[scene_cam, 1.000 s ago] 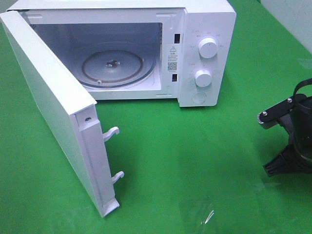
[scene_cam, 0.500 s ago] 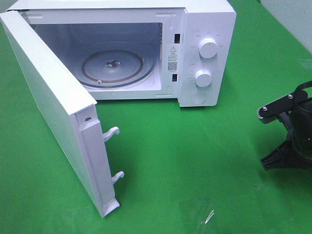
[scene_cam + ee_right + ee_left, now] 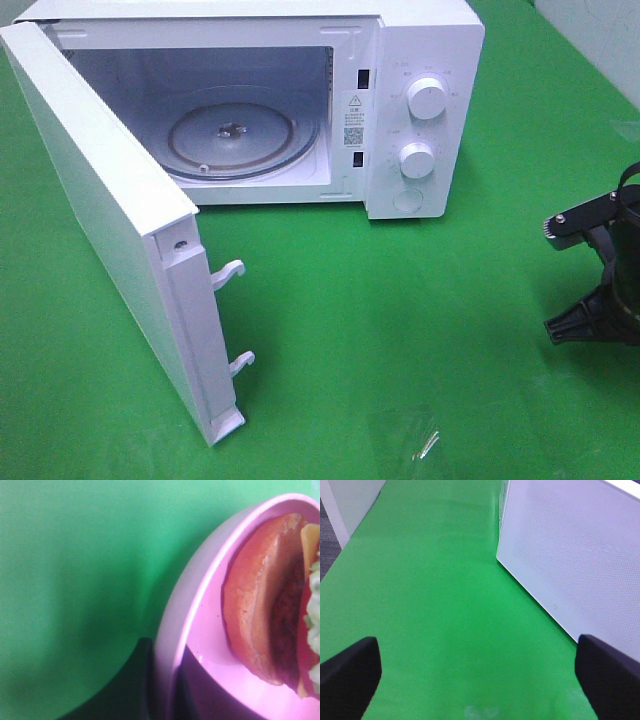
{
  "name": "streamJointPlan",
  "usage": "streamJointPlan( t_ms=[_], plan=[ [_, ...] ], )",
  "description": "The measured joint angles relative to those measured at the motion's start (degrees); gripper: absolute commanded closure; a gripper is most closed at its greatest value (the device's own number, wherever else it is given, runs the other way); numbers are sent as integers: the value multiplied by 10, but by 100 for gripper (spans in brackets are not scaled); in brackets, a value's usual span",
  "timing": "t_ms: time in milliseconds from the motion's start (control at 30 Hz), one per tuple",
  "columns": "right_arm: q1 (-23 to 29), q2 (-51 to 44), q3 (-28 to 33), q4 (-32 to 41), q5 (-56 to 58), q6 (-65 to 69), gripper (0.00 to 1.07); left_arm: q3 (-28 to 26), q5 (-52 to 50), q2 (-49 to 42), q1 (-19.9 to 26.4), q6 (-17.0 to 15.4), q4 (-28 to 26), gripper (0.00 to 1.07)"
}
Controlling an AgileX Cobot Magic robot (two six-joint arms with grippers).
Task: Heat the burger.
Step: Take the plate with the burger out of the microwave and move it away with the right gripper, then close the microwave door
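Room: microwave [image 3: 420,60] door [image 3: 110,230] stood wide; green bench [image 3: 400,330] was bare before it.
My right gripper [image 3: 165,685]: jaws pinched the pink plate [image 3: 195,630] rim, burger [image 3: 270,605] aboard, at the bench's right edge.
My left gripper [image 3: 475,675]: jaws spread fully, empty, beside the door.

Green-covered table [image 3: 420,330] fills the exterior high view. White microwave [image 3: 420,60] sits directly on it at about 12 o'clock, its door [image 3: 110,230] swung open out toward 8 o'clock, glass turntable [image 3: 232,135] visible inside. A faint shiny scuff [image 3: 428,443] marks the green surface near 6 o'clock.
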Motion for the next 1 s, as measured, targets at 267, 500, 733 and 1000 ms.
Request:
streamJointPlan(
  t_ms=[267, 500, 733, 1000],
  plan=[
    [0, 36, -1, 0, -1, -19, 100, 0, 0, 0, 0, 0, 0, 6],
    [0, 37, -1, 9, 3, -23, 81, 0, 0, 0, 0, 0, 0, 6],
    [0, 19, -1, 76, -2, -66, 54, 0, 0, 0, 0, 0, 0, 6],
    [0, -66, 0, 143, -32, -151, 50, 0, 0, 0, 0, 0, 0, 6]
  ],
)
